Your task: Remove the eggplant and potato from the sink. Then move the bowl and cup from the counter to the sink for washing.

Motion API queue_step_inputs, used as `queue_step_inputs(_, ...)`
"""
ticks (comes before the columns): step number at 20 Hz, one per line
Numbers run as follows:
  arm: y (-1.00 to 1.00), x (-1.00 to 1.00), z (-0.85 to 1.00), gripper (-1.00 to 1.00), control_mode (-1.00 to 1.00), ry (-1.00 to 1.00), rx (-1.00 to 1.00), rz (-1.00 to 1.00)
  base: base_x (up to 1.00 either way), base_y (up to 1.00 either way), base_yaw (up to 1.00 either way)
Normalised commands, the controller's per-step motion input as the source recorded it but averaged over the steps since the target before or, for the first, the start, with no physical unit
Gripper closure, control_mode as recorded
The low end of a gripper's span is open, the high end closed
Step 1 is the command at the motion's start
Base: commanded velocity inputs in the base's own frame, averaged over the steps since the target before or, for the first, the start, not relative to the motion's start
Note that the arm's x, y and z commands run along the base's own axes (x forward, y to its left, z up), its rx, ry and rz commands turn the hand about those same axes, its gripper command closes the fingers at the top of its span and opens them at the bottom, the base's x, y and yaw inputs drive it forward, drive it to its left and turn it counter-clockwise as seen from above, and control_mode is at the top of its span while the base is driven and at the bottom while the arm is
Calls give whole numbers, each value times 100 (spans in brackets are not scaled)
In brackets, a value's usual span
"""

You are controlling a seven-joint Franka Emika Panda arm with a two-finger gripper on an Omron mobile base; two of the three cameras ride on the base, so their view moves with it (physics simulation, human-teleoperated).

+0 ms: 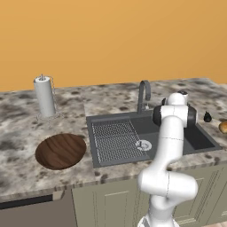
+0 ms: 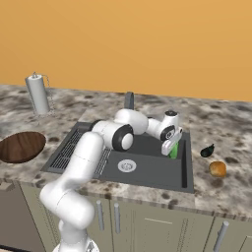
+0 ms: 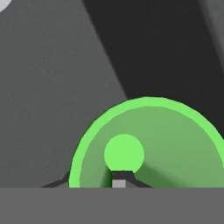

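My gripper [image 2: 170,146] hangs low in the right half of the dark grey sink [image 2: 147,170], shut on the rim of a bright green cup [image 2: 173,150]. The hand view looks down into the cup [image 3: 175,144], with one finger inside its wall and the sink floor behind. The nearly black eggplant [image 2: 207,151] and the orange-tan potato [image 2: 217,169] lie on the granite counter [image 2: 231,142] just right of the sink. They appear again at the right edge of the left base view, eggplant [image 1: 207,117] behind potato [image 1: 223,127]. The brown wooden bowl [image 1: 60,150] rests on the counter left of the sink.
The curved grey faucet [image 1: 143,95] rises behind the basin, close to my forearm. A ribbed grid [image 1: 114,137] and round silver drain [image 2: 127,165] occupy the sink's left and middle. A paper towel roll [image 1: 45,96] stands at the back left, by the orange wall.
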Motion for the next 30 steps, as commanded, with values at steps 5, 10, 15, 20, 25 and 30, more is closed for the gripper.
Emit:
queue_step_inputs(5,0,-34,-38,100,-100,6,0,-7,0,0,0)
queue_step_inputs(10,0,-40,-37,100,-100,2,0,-7,0,0,0)
queue_step_inputs(15,0,-40,-35,100,-100,2,0,-6,0,0,0)
queue_step_inputs(20,1,-38,-35,100,-100,0,0,-5,0,0,0)
queue_step_inputs(25,3,-14,-41,100,-100,-1,0,-4,0,0,0)
queue_step_inputs(30,1,13,-30,100,-100,-12,0,-2,0,0,0)
